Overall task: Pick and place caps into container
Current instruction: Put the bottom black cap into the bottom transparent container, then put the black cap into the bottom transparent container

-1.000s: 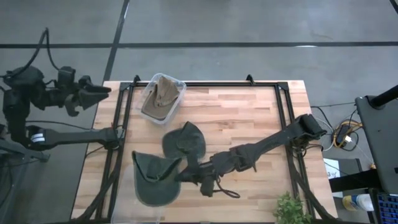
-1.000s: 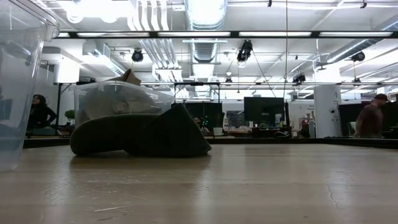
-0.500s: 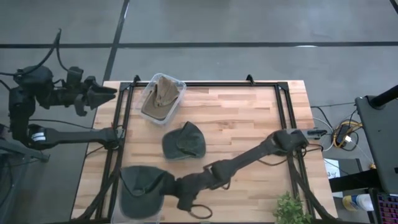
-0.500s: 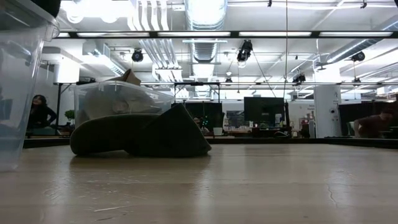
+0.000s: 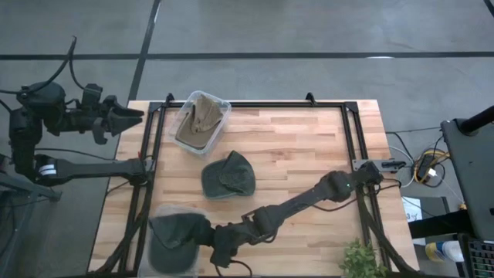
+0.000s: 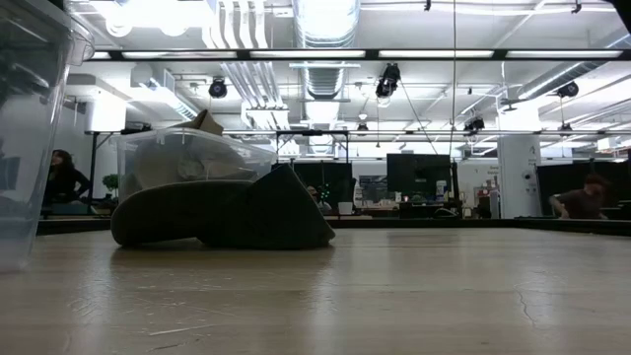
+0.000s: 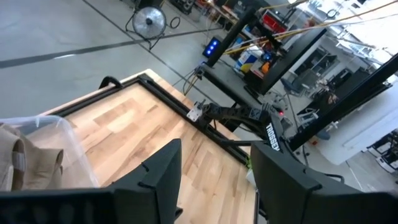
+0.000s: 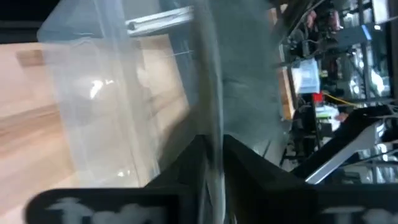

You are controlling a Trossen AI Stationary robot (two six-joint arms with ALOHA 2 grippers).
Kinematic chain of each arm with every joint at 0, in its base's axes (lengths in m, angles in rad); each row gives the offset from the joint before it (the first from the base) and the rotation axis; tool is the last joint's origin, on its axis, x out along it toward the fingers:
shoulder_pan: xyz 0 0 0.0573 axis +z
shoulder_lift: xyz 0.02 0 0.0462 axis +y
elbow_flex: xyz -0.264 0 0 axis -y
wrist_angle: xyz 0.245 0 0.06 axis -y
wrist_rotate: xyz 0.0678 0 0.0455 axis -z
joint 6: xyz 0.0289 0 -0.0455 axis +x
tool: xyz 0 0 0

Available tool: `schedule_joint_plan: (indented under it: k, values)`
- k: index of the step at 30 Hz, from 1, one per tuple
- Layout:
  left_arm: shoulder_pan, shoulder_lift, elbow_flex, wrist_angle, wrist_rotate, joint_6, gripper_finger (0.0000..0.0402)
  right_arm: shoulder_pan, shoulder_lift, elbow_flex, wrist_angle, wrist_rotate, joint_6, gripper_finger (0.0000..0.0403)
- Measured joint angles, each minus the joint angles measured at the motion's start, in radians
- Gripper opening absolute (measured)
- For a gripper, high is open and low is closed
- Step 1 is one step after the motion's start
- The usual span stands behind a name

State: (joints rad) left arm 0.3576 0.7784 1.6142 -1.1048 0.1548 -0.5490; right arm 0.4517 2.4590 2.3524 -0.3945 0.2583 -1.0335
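Two clear plastic containers stand on the pale wooden butcher-block table [image 5: 301, 147]. The far clear plastic tub [image 5: 202, 122], near the far-left part of the table, holds one tan fabric cap [image 5: 202, 116], crumpled inside it. The near clear plastic tub [image 5: 171, 241] stands at the near-left corner of the table; a dark olive green fabric cap [image 5: 176, 235] hangs above it, seen in the right wrist view as a grey-green mass.

There are three caps in all: one tan and two dark olive. The second dark olive green cap [image 5: 228, 175] lies free on the wood between the two tubs, a little to their right; in the low view it shows as a dark mound in front of the far tub.

The right gripper [image 5: 218, 249] reaches across the near side of the table to above the near tub, with the cap hanging from its fingers. Its fingers [image 8: 249, 171] stand close together with a narrow gap; the cloth is between them.

The left gripper [image 5: 133, 114] hangs off the table's far-left edge, well apart from the caps, its fingers [image 7: 163, 171] part open with nothing between them.
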Motion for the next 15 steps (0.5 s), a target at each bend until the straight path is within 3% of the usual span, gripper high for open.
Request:
schedule_joint_plan:
  k: [8, 15]
  values:
    - [0.0, 0.0, 0.0, -0.014, 0.0, 0.007, 0.0183, 0.011, -0.003, 0.0, 0.006, 0.04, -0.023, 0.0158]
    - [0.0, 0.0, 0.0, -0.022, 0.0, 0.018, 0.0183, 0.018, -0.078, 0.003, -0.065, 0.083, 0.061, 0.0188]
